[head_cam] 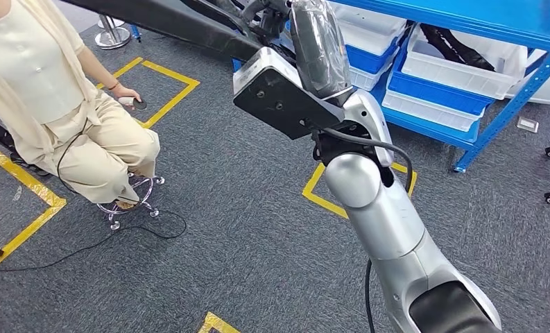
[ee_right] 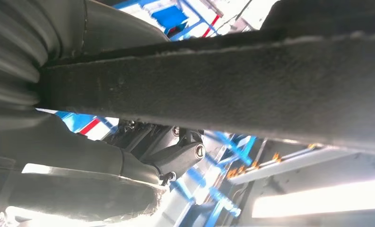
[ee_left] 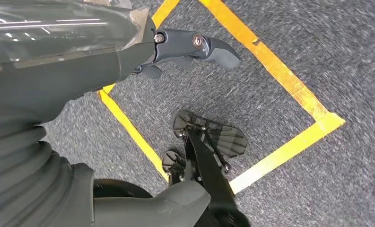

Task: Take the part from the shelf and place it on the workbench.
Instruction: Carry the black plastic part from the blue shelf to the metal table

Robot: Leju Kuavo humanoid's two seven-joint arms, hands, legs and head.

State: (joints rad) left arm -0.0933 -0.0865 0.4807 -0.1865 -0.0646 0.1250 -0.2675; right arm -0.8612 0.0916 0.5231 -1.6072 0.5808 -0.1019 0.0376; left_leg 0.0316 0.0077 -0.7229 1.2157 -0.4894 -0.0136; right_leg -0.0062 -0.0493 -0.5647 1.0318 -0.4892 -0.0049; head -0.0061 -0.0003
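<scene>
- the right hand (head_cam: 313,48), wrapped in a glossy cover, was raised at about 12 o'clock in the head view, in front of the blue shelf (head_cam: 528,48).
- a long dark part (head_cam: 161,24) ran from that hand toward 10 o'clock across the top of the picture, held level and well above the grey carpet (head_cam: 258,229), probably so it would clear the floor and the seated person (head_cam: 64,104).
- in the right wrist view the same part (ee_right: 213,90) crossed close in front of the camera as a thick dark bar. fingers lay beneath it, so the hand seemed to be closed round the part, though the thumb's tip was hidden behind it.
- the left hand (ee_left: 195,47) hung over the carpet, above a square of yellow tape (ee_left: 289,80). one dark finger stuck out and nothing was seen in it. with most of the hand out of frame, i could not tell how far open it was.
- white bins (head_cam: 459,62) sat in the shelf at 1 to 2 o'clock, one with a dark item still in it.
- the person sat on a stool (head_cam: 130,198) at 9 o'clock and held a small device in one hand.
- judged from this, the part was already off the shelf and carried in the air. no counter was to be seen, so the placing step was not yet done and a turn or walk seemed needed.
- the part's length was the risk: its far end might swing near the person.
</scene>
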